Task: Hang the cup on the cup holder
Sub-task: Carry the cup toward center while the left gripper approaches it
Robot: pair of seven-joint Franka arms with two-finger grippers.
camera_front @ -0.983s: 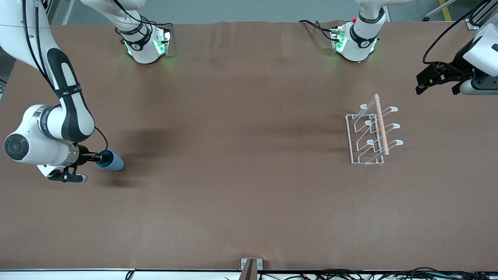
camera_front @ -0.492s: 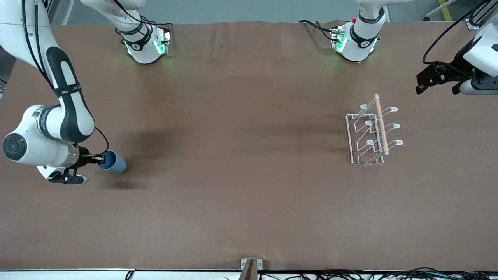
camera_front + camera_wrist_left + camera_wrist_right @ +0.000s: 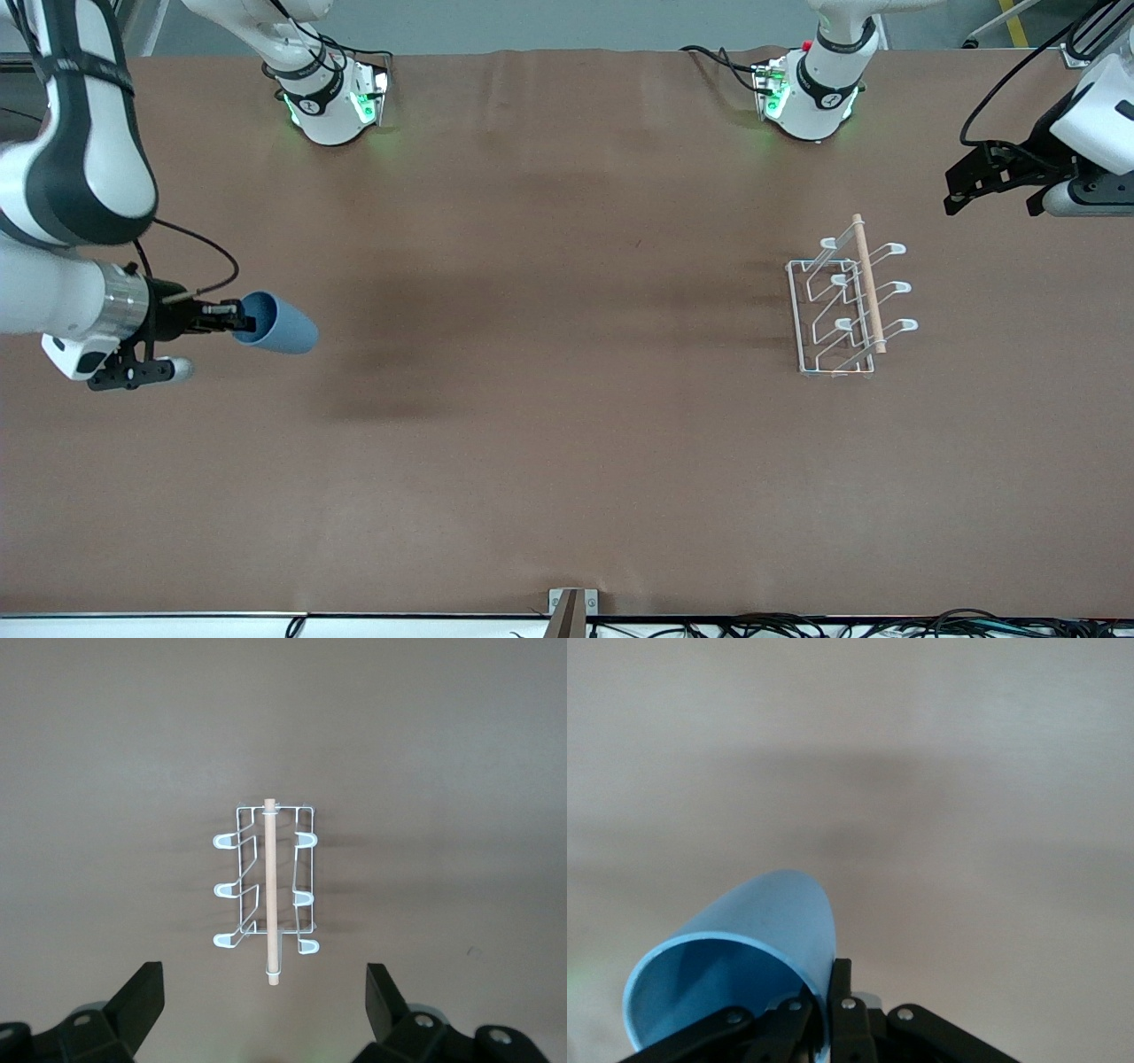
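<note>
My right gripper [image 3: 237,321] is shut on the rim of the light-blue cup [image 3: 276,324] and holds it on its side in the air over the right arm's end of the table. In the right wrist view the cup [image 3: 744,952] has one finger inside its mouth and one outside, pinching the wall. The white wire cup holder [image 3: 846,297] with its wooden rod stands at the left arm's end of the table. My left gripper [image 3: 992,182] is open and empty, up in the air toward the left arm's end of the table from the holder. The holder [image 3: 267,895] shows centred in the left wrist view.
The brown table [image 3: 549,425] is bare between the cup and the holder. The two arm bases [image 3: 332,97] stand along the edge farthest from the front camera. A small bracket [image 3: 571,607] sits at the nearest edge.
My right gripper has lifted the cup off the table and carried it slightly toward the middle. The left arm has not moved.
</note>
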